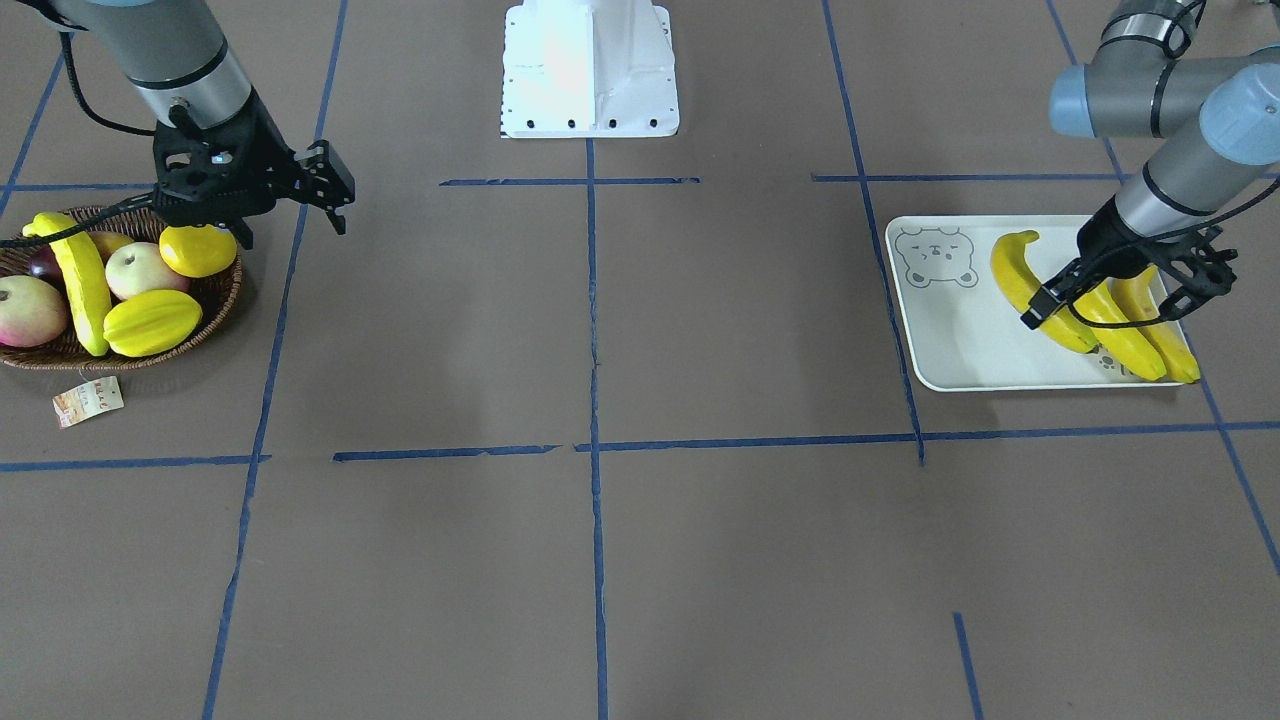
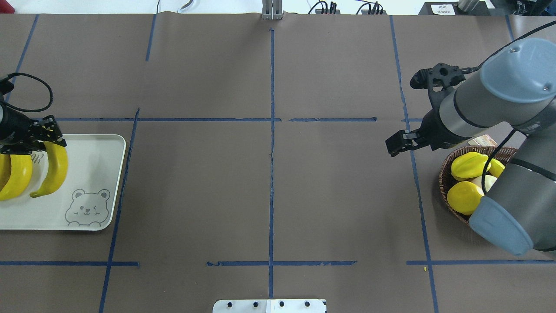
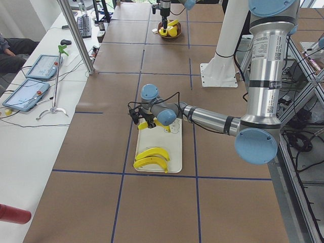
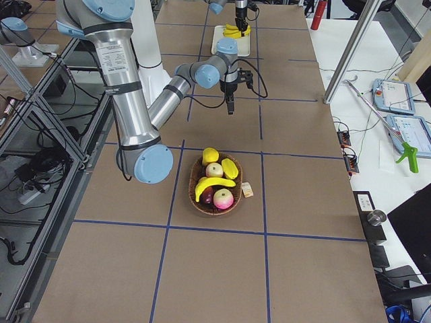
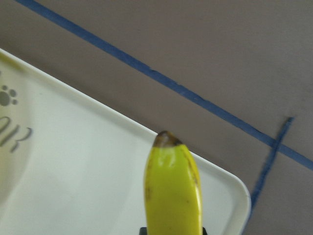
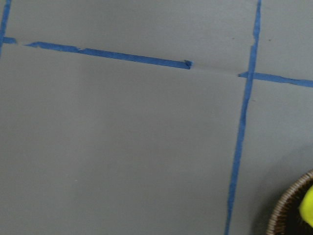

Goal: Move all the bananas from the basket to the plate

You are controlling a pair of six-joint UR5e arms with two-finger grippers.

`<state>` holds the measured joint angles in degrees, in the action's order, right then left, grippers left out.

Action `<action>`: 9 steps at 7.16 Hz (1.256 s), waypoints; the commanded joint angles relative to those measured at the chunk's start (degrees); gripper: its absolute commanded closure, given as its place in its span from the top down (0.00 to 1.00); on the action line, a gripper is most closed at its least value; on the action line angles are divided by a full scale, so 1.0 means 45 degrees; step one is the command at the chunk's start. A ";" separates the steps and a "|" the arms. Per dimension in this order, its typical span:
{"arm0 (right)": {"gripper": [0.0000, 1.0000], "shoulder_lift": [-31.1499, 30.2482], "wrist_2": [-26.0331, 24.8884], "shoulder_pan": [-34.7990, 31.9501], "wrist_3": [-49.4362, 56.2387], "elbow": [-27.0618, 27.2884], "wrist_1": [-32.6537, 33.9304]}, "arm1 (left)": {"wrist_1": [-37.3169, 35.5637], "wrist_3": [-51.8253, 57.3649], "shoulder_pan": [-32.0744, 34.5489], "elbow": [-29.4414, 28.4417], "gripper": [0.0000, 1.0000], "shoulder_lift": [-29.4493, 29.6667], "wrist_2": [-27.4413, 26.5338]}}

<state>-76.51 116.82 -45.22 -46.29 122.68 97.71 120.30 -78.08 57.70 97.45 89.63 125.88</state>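
Left claw (image 1: 1110, 300) grips a banana (image 1: 1035, 290) low over the plate (image 1: 950, 330), two bananas beside it; releasing tilted, I judge it could roll off. Right claw (image 1: 325, 195) gapes empty beside the basket (image 1: 215, 300), where the last banana (image 1: 85, 285) lies among fruit I might nudge.

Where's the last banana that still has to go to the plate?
In the front-facing view it lies in the basket at far left, the banana stretched between the apples and the star fruit.
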 commanded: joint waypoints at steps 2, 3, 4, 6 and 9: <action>1.00 -0.0810 0.0564 -0.0811 0.1223 0.0120 -0.0053 | 0.0102 0.0202 0.0440 -0.1534 0.12 -0.0134 -0.0450; 1.00 -0.0829 0.0564 -0.0811 0.1223 0.0217 -0.0034 | 0.0450 0.0221 0.0421 -0.1769 0.33 -0.0172 -0.0764; 1.00 -0.0830 0.0564 -0.0831 0.1223 0.0237 -0.0034 | 0.0957 0.0260 0.0420 -0.1830 0.61 -0.0211 -0.0805; 1.00 -0.0849 0.0584 -0.0850 0.1223 0.0237 -0.0015 | 0.1138 0.0260 0.0440 -0.1617 1.00 -0.0310 -0.0806; 1.00 -0.2344 0.0487 -0.1083 0.2484 0.0820 -0.0111 | 0.0981 0.0964 0.0750 -0.0312 1.00 -0.0251 0.0145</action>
<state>-83.18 119.24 -49.43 -38.76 124.83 97.46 124.89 -74.53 60.30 93.43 88.39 124.11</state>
